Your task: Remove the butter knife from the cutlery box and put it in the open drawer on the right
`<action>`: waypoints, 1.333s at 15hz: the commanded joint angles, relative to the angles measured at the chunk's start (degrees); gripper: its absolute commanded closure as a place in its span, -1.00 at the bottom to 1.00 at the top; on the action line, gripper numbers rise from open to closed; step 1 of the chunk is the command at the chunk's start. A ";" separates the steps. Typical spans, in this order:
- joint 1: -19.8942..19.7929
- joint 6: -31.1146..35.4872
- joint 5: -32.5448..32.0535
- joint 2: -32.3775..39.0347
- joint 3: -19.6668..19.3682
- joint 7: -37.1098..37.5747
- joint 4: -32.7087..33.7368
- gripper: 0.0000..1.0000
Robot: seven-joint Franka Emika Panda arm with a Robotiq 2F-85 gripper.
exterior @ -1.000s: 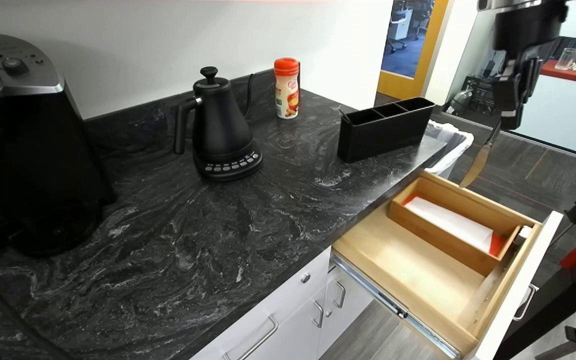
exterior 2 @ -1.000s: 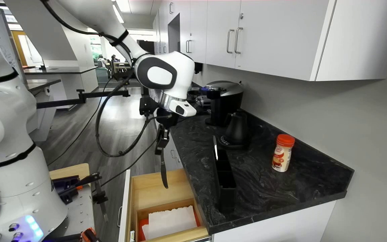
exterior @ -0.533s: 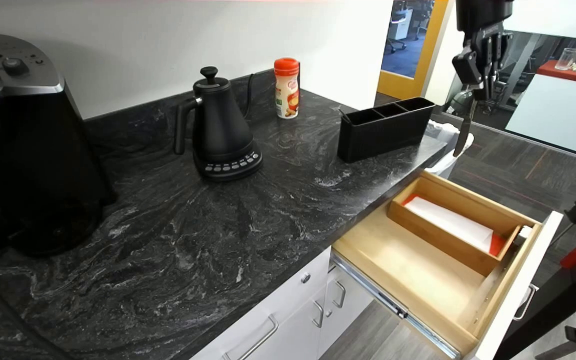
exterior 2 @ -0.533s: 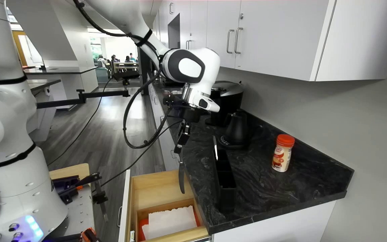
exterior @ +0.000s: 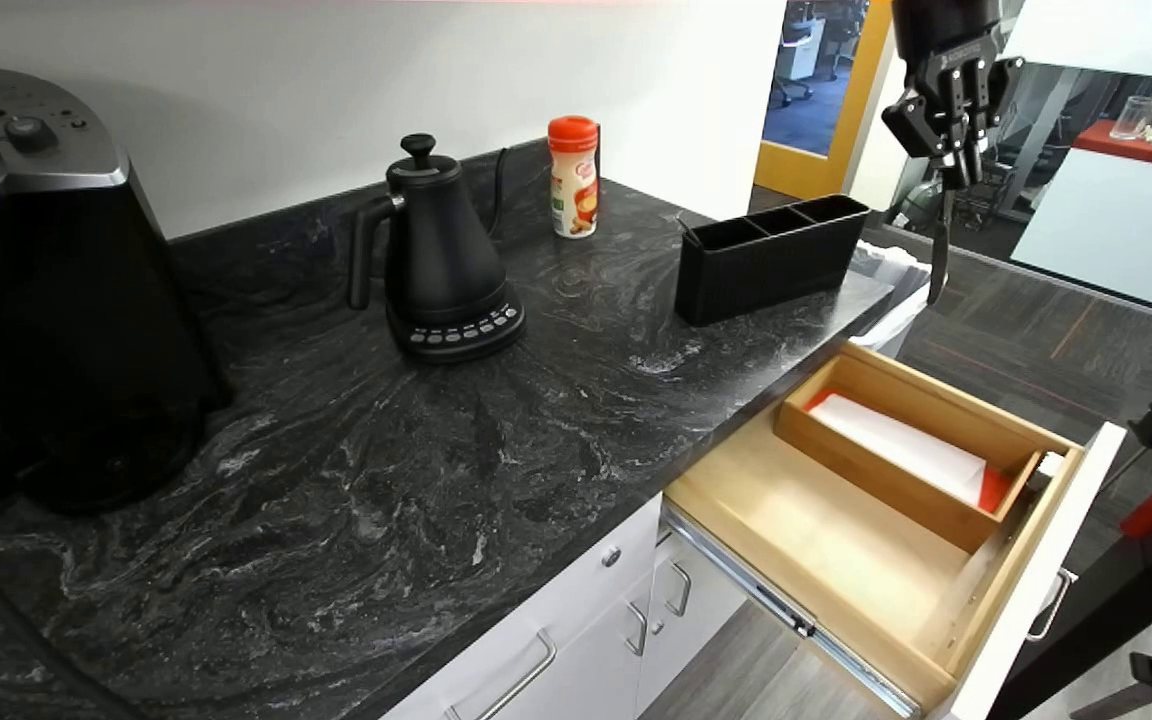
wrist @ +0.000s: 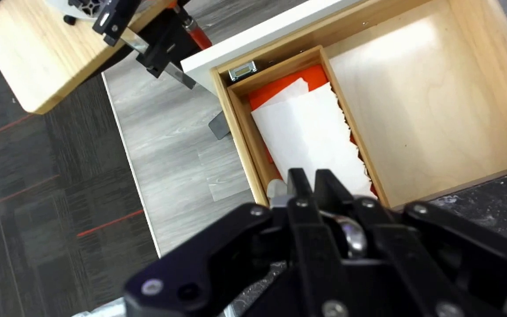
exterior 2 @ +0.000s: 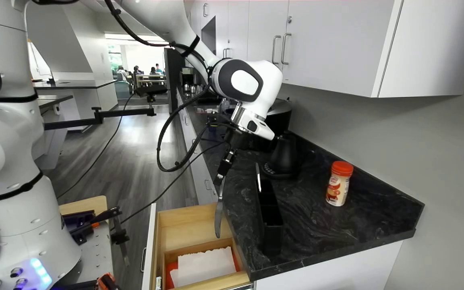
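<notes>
Knife (exterior 2: 219, 211) in end effector (exterior: 960, 172); roomy open drawer (exterior: 851, 505) below counter edge (exterior: 736, 418)

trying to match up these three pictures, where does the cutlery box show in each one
In an exterior view: the cutlery box is right of centre, upper half, on the dark counter.
In an exterior view: the cutlery box is just right of centre, lower half.
Wrist view: it cannot be seen.
Shared landmark, in all three views: the open drawer holding white paper.

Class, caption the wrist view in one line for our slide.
Claw gripping a knife, with an open drawer beyond, white paper lying in its tray.
</notes>
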 commanded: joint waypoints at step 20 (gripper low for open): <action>5.22 5.64 11.77 6.93 0.18 32.05 -9.95 0.95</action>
